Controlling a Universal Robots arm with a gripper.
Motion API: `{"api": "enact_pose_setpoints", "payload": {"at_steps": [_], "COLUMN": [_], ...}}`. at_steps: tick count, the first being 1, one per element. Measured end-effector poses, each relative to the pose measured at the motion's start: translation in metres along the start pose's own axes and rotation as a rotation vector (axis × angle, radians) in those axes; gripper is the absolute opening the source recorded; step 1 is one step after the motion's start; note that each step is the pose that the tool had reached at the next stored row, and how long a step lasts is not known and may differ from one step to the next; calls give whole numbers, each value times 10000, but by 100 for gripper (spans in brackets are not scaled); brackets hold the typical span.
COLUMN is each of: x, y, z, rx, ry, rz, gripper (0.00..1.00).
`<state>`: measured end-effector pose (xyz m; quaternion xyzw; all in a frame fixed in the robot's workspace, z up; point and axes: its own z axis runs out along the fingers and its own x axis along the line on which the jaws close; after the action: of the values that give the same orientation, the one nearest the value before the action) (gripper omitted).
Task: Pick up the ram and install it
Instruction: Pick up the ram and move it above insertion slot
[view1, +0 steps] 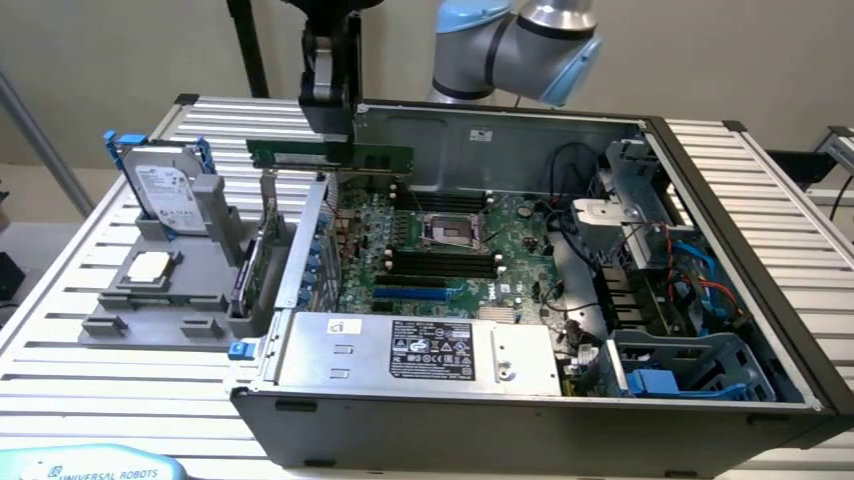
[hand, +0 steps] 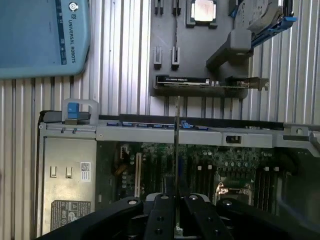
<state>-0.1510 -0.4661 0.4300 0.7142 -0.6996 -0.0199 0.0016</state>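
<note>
The ram (view1: 380, 156) is a long dark-green stick held level, on its long edge, in the air over the left wall of the open computer case (view1: 534, 420). My gripper (view1: 330, 140) is shut on its middle from above. In the wrist view the ram (hand: 176, 145) shows edge-on as a thin line running out from between the black fingers (hand: 161, 210) of the gripper (hand: 176, 202). Its far end reaches past the case wall (hand: 150, 131). The motherboard (view1: 514, 225) with its long black slots (view1: 441, 262) lies lower, toward the exterior view's right.
A grey fixture tray (view1: 114, 325) at the exterior view's left holds a hard drive (view1: 167, 190), a processor chip (view1: 150, 265) and an upright green card (view1: 247, 280). The power supply (view1: 414, 350) fills the case front. Cables and drive cages (view1: 667, 290) crowd its right side.
</note>
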Motion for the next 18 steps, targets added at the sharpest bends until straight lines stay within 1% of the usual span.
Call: {"api": "enact_pose_setpoints", "payload": {"at_steps": [4,6,18], "x": [-51,-100,-453], "y": [-183,-250,-553], "z": [47,82,300], "rx": [-13,-14,-14], "ry": [-1,-1,-1], "rz": [0,1,1], "gripper": [14,14,14]}}
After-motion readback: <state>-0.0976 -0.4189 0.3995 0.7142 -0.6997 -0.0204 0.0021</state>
